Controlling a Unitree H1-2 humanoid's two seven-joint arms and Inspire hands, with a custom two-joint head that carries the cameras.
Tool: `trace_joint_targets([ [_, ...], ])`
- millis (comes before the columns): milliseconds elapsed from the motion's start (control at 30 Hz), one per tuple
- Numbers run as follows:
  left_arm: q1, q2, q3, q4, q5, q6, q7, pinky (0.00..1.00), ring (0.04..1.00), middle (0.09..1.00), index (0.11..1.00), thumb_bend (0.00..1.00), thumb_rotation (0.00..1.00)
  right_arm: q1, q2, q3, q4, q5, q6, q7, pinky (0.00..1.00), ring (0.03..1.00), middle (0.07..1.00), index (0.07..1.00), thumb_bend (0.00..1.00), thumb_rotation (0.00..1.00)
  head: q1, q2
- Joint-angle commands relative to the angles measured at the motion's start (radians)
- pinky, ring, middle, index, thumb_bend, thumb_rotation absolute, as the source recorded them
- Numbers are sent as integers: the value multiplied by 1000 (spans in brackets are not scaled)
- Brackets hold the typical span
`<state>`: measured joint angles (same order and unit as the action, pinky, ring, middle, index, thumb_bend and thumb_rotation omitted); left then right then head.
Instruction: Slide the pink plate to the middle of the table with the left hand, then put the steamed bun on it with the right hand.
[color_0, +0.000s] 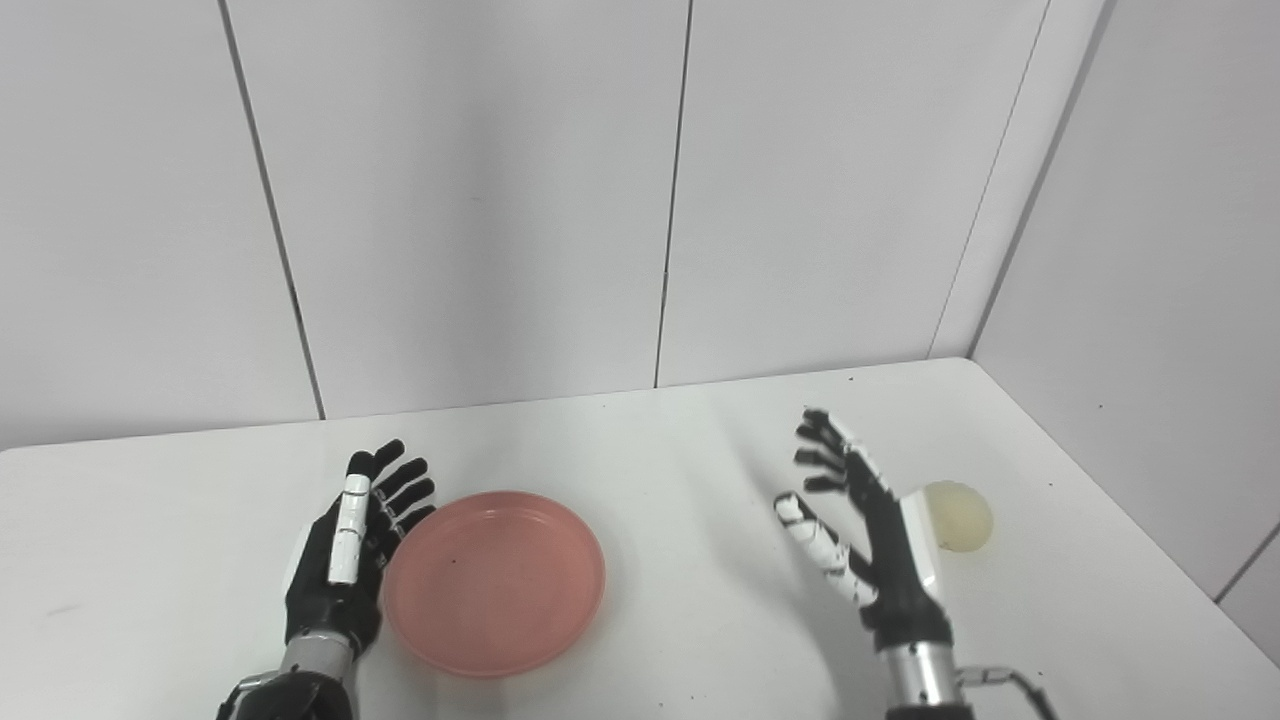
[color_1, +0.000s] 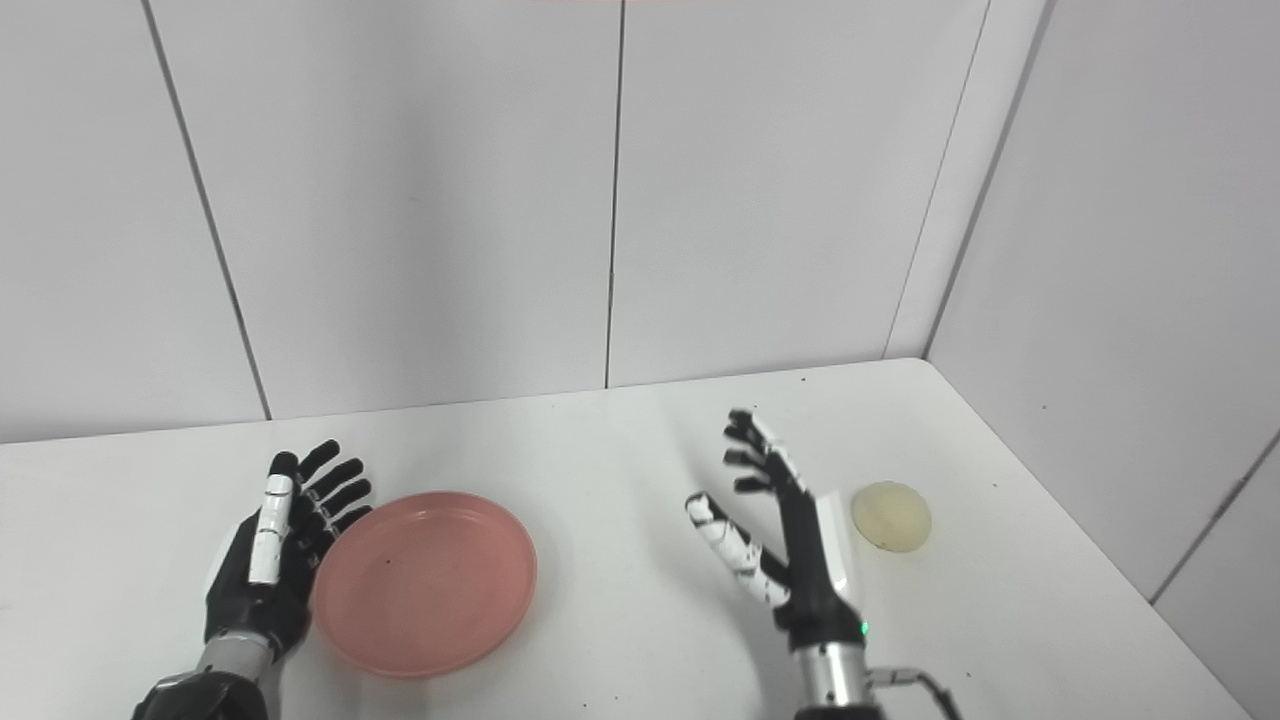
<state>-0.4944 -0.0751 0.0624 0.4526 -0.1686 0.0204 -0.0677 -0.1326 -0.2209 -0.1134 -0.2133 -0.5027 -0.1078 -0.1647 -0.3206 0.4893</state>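
You have a white table (color_0: 640, 440) backed by grey wall panels. The pink plate (color_0: 494, 583) lies empty, left of centre and near you. Your left hand (color_0: 345, 555) stands edge-on against its left rim, fingers spread and holding nothing, and your right hand's reach for the bun looks to be the step in hand; next, grasp the bun. Your right hand (color_1: 790, 545) hovers open and empty. The steamed bun (color_1: 891, 516) sits just to its right, untouched.

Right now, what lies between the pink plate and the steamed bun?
Only the right hand, open, between plate and bun; otherwise bare table, clearest in the right eye view.
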Motion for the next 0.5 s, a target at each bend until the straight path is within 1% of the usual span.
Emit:
trace_joint_targets([
  [0,-14,0,-6,13,4,9,-1,740,793,791,809,699,847,-48,-58,-4,-82,-111,96,53,711,791,820,861,729,885,1,-2],
  [33,-15,0,-7,15,5,7,-1,734,790,790,810,697,850,-55,-85,-4,-98,-155,137,84,738,804,829,864,752,877,3,-2],
  [100,-15,-4,-6,15,3,7,1,730,787,788,808,695,849,-68,-126,-6,-114,-202,201,135,780,832,845,869,760,850,8,-3],
  [133,-16,-6,-5,13,2,8,2,723,786,784,803,693,845,-73,-139,-9,-120,-212,227,156,806,851,848,858,771,788,8,-3],
  [233,-18,-9,-3,16,0,7,2,727,786,779,804,690,839,-94,-190,-13,-112,-251,292,211,842,861,849,840,777,708,13,-5],
  [333,-19,-9,-7,12,5,12,3,726,788,782,805,681,851,-116,-240,-12,-86,-291,335,252,872,863,849,836,783,688,16,-6],
  [400,-20,-8,-8,15,8,11,4,717,787,779,806,679,856,-127,-270,-14,-51,-310,337,248,890,848,840,829,800,654,18,-7],
  [467,-23,-8,-7,25,7,4,2,716,783,770,810,670,858,-139,-293,-13,-26,-325,347,252,913,832,832,821,835,654,20,-7],
])
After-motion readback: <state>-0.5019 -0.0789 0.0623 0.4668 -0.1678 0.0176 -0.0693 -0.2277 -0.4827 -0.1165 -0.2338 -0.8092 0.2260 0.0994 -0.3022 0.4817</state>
